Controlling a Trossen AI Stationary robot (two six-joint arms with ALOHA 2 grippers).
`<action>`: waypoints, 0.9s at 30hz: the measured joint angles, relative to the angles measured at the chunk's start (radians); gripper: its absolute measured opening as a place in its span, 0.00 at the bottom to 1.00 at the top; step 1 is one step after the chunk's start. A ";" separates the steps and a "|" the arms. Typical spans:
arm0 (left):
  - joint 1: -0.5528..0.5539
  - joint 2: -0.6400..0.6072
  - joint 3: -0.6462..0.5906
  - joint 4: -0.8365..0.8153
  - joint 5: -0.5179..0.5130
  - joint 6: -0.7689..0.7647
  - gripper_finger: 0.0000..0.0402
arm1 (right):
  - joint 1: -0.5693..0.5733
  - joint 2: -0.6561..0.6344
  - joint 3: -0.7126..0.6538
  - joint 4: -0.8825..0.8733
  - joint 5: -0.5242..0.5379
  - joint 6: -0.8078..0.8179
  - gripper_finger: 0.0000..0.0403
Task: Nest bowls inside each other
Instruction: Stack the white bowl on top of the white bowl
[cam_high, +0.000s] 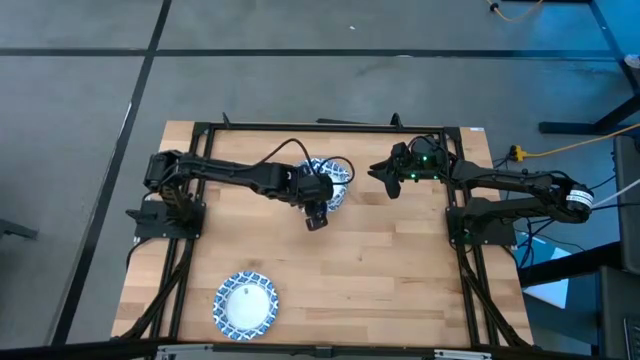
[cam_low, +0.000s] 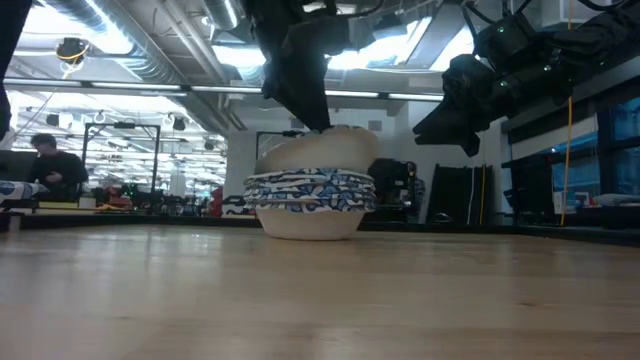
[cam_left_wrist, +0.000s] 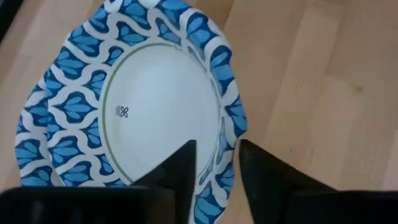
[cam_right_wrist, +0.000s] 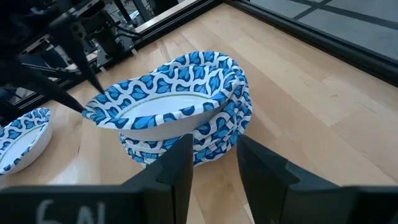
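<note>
Wooden table (cam_high: 400, 260), left hand (cam_left_wrist: 217, 163) opening at top bowl's (cam_left_wrist: 155, 106) rim over stack (cam_right_wrist: 205, 134); right hand (cam_right_wrist: 214, 162) slightly apart, empty.

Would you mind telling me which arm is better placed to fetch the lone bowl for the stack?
Probably the left. The lone bowl lies on the left arm's side; the left gripper, open at the stack's top bowl, sits nearer it than the right gripper beyond the stack.

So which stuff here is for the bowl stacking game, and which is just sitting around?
For the job:
- stack of bowls
- top bowl, with the left gripper open at its rim
- lone bowl
- right gripper, waiting nearby

Just around:
- black frame
- yellow cable
</note>
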 joint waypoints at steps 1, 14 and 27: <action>0.004 0.000 0.000 -0.004 0.002 -0.006 0.32 | 0.000 0.000 0.000 0.000 0.000 -0.001 0.31; 0.099 -0.008 0.000 -0.209 -0.105 -0.037 0.46 | 0.000 0.000 0.000 -0.003 0.000 -0.016 0.31; 0.003 -0.057 0.000 -0.146 -0.112 -0.010 0.46 | 0.000 0.000 0.000 -0.018 0.000 -0.021 0.31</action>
